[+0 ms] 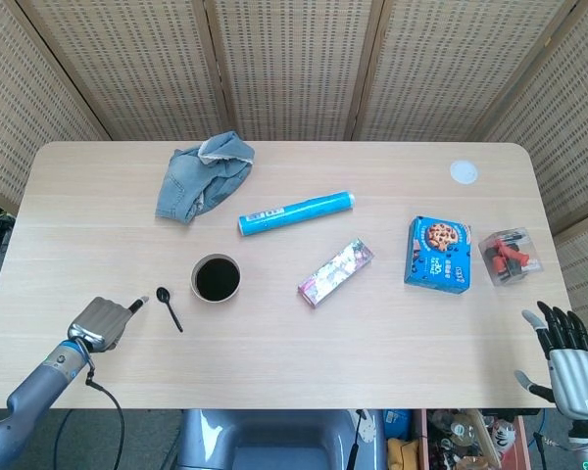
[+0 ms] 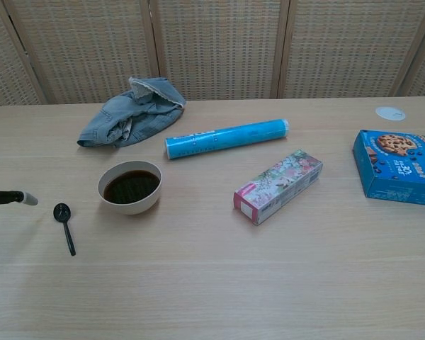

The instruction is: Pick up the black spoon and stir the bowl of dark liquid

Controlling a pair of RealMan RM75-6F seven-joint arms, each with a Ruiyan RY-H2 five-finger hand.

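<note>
With most fingers curled on nothing and one pointing out, our left hand (image 1: pixel 103 320) sits near the black spoon (image 1: pixel 169 307), which lies at its two o'clock, handle running toward five o'clock, just beside the bowl (image 1: pixel 217 278).

My left hand (image 1: pixel 102 320) is down low at the bench (image 1: pixel 274 372) near its front left corner, knuckles up, most fingers curled in and one finger stretched out straight toward the right; it holds nothing. In the chest view only that finger's tip (image 2: pixel 14 197) shows at the left edge. My left forearm runs back off the bench's front edge. My right hand (image 1: pixel 566 357) hangs off the bench's front right corner, fingers apart and pointing up, empty
</note>
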